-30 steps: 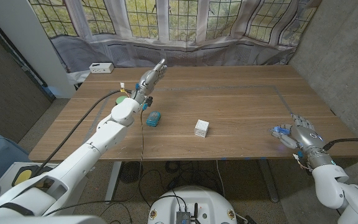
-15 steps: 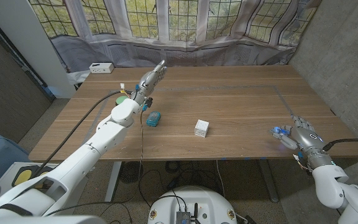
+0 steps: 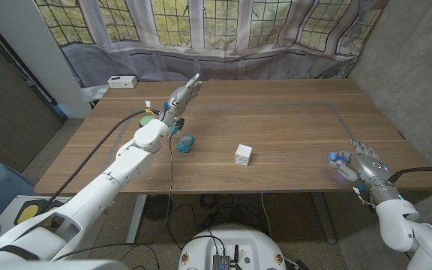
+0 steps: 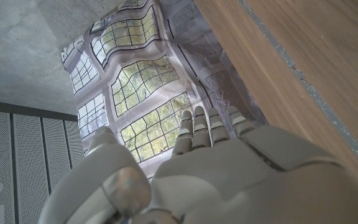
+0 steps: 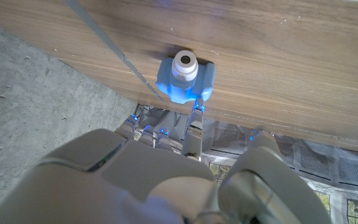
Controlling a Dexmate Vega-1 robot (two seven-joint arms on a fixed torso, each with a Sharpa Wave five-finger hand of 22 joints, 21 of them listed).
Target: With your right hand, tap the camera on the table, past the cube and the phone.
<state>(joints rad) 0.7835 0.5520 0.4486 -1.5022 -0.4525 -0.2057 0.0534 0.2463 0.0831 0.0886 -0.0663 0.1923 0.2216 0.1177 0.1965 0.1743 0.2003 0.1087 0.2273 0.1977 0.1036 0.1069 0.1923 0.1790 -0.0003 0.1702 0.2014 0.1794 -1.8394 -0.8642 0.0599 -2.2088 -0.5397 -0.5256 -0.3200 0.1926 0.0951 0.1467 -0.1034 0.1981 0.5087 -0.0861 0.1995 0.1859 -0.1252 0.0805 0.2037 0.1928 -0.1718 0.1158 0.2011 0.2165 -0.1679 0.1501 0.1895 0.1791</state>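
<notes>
A small blue toy camera [image 3: 338,159] with a white lens sits near the table's right front edge, also seen in the right wrist view as the blue camera [image 5: 186,77]. My right hand [image 3: 367,162] is just right of it, fingers apart and holding nothing. Its fingertips [image 5: 195,115] reach the camera's edge; I cannot tell whether they touch. A white cube [image 3: 244,154] stands mid-table and a teal phone [image 3: 185,143] lies to its left. My left hand [image 3: 186,90] hovers above the far left of the table, fingers straight and empty, as its own left hand [image 4: 222,162] view confirms.
A green round object [image 3: 149,118] lies under my left forearm. A white box [image 3: 121,81] sits at the far left corner. A cable [image 3: 172,169] hangs from the left arm over the front edge. The table's right edge [image 3: 387,120] runs close to my right hand.
My right hand has stayed in place beside the camera. The left arm, cube and phone have not moved.
</notes>
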